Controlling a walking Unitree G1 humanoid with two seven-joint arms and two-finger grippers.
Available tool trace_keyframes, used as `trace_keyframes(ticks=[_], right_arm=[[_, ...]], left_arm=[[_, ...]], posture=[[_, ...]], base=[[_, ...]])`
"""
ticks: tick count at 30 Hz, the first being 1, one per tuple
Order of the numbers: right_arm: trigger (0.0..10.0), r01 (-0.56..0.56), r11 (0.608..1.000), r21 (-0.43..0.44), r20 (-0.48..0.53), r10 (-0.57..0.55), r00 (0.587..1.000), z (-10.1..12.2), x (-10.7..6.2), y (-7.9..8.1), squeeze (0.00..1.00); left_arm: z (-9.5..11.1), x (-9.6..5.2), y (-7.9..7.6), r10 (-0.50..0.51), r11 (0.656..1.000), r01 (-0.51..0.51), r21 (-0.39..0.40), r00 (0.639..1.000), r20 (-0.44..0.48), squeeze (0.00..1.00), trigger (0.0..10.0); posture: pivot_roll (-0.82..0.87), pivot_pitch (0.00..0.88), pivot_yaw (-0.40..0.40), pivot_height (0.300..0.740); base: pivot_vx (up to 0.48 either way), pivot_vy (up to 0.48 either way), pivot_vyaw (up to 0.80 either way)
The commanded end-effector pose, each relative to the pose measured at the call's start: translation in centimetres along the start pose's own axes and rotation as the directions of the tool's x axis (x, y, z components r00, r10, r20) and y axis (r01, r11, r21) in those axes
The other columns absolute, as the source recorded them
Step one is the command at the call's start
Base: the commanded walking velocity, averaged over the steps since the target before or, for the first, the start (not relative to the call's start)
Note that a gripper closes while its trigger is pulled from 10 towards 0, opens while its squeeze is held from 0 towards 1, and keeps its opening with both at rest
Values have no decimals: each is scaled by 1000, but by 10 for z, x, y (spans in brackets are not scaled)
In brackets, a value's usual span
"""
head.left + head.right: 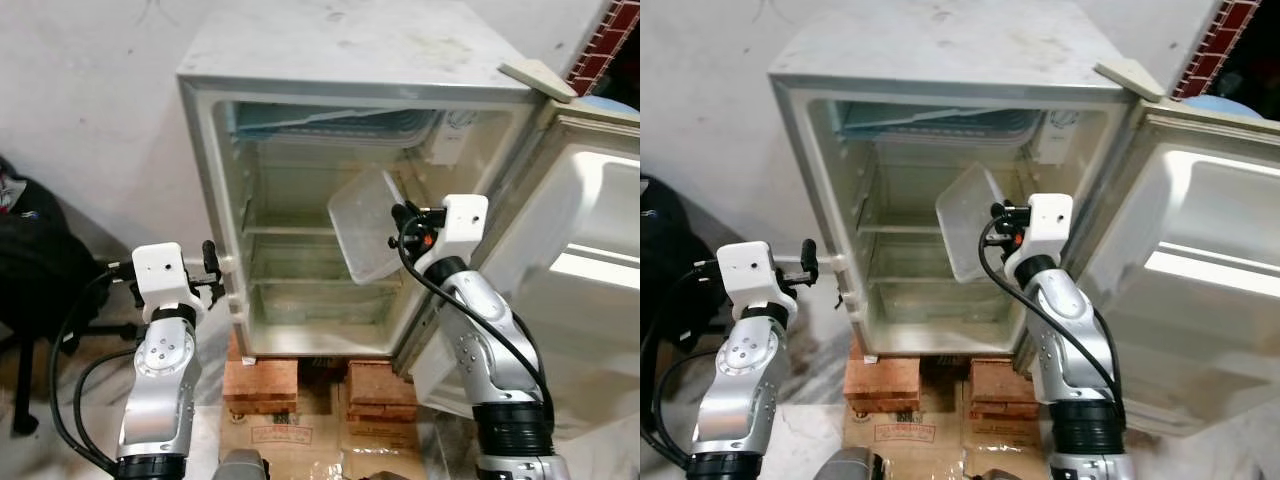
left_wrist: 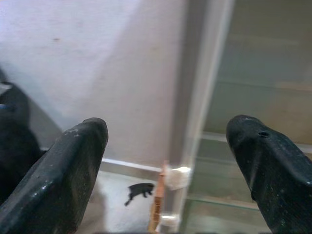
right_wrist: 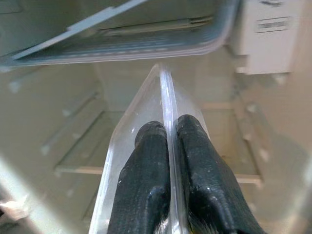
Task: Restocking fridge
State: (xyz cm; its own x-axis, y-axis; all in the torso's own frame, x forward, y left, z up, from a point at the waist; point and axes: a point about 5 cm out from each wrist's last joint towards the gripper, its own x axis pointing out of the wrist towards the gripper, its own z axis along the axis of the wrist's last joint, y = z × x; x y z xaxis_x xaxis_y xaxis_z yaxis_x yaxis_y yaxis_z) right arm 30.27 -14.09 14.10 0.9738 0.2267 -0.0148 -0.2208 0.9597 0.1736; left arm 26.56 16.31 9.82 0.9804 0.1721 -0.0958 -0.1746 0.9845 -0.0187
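A: Status of right hand (image 1: 397, 222)?

B: Fingers (image 3: 146, 185) pressed onto the rim of a clear plastic tray (image 1: 368, 226), one on each face. Tray is tilted on edge at the open mouth of the mini fridge (image 1: 300, 150), at 3 o'clock of the cavity, above the glass shelf (image 1: 290, 232).

A: Left hand (image 1: 210, 270)?

B: Spread, holding nothing, at 9 o'clock just outside the fridge's left wall.

A: Door (image 1: 590, 250)?

B: Swung wide to 3 o'clock. Fridge stands on bricks (image 1: 262, 382).
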Motion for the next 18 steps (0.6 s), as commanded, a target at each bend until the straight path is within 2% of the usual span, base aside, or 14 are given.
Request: trace_keyframes(ticks=[1,15,18], right_arm=[[10000,9,1000,-5,12,-9,1000,3,1,-1,0],[10000,7,1000,-7,11,-7,1000,4,2,-1,0],[10000,4,1000,-7,9,-4,1000,3,2,0,0]], left_arm=[[0,1,-1,-11,1000,11,3,1000,-1,0,10000],[0,1,-2,-13,1000,13,3,1000,-4,0,10000],[0,1,-2,-11,1000,11,0,1000,-6,0,10000]], posture=[[47,0,-44,740],[48,0,-44,740],[49,0,-45,740]], base=[[281,0,0],[280,0,0],[0,0,0]])
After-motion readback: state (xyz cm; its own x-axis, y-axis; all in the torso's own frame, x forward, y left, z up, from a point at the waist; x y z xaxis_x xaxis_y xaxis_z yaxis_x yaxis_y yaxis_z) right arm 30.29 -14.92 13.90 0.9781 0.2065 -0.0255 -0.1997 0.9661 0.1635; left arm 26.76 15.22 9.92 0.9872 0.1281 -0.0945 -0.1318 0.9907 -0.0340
